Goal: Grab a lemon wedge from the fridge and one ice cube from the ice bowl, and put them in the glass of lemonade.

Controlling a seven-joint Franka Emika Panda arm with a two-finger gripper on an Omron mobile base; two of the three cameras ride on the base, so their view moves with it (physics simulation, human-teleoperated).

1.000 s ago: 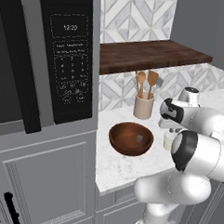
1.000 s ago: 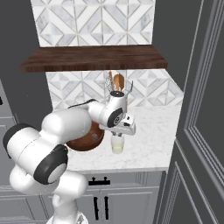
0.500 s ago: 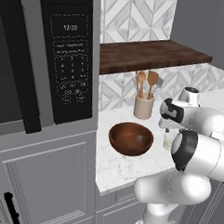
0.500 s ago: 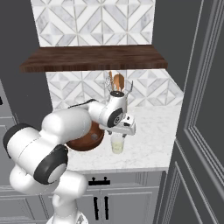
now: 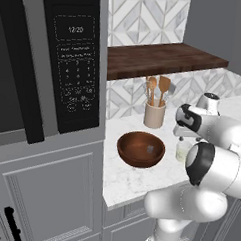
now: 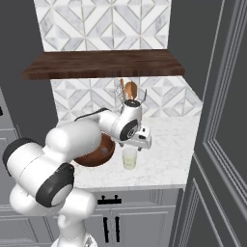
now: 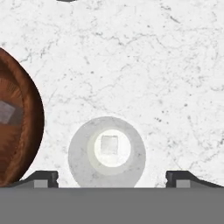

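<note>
My gripper [image 7: 112,178] hangs over the glass of lemonade [image 7: 107,152], fingers spread wide and holding nothing. An ice cube [image 7: 109,145] sits inside the glass, and another lies in the ice bowl [image 7: 27,131] just beside it. I see no lemon wedge in the glass. If I pull away low or sideways, a fingertip could clip the rim and tip the drink across the counter [image 7: 131,65].

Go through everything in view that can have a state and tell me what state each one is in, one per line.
gripper: open, above the glass, holding nothing.
glass of lemonade: upright on the counter, one ice cube inside.
ice bowl: upright beside the glass, one cube in it.
utensil crock: upright, wooden spoons standing in it.
microwave: door shut, clock lit.
</note>
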